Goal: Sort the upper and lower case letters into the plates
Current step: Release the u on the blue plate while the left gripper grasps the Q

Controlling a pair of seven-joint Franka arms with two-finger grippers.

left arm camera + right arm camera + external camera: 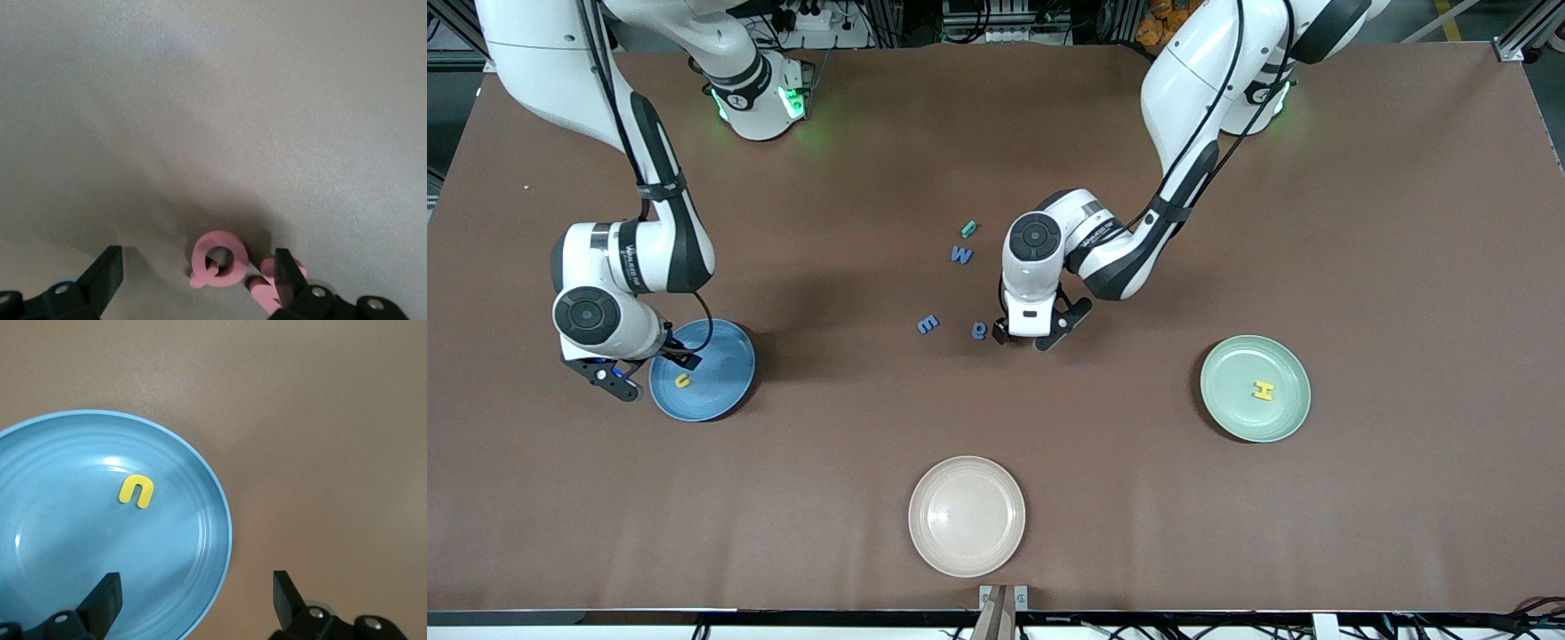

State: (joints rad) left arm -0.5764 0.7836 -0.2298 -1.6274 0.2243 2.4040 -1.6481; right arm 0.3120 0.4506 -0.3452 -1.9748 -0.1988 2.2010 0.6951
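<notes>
Meanwhile, the blue plate [716, 356] held a yellow "u" [683, 381] and the green plate [1232, 404] a yellow "H" [1263, 390]. Spread wide, the right gripper [649, 373] hung over the blue plate's rim; the left gripper [193, 283] straddled a pink "Q" [219, 259], fingers [107, 270] apart. Blue letters "M" [961, 255] and "E" [928, 324] lay nearby.

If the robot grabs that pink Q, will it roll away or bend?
Probably neither. The pink Q lies flat on the table, so it likely won't roll. It looks chunky, so probably stiff. Being tiny between the left gripper and its open jaws, it might slide if nudged.
</notes>
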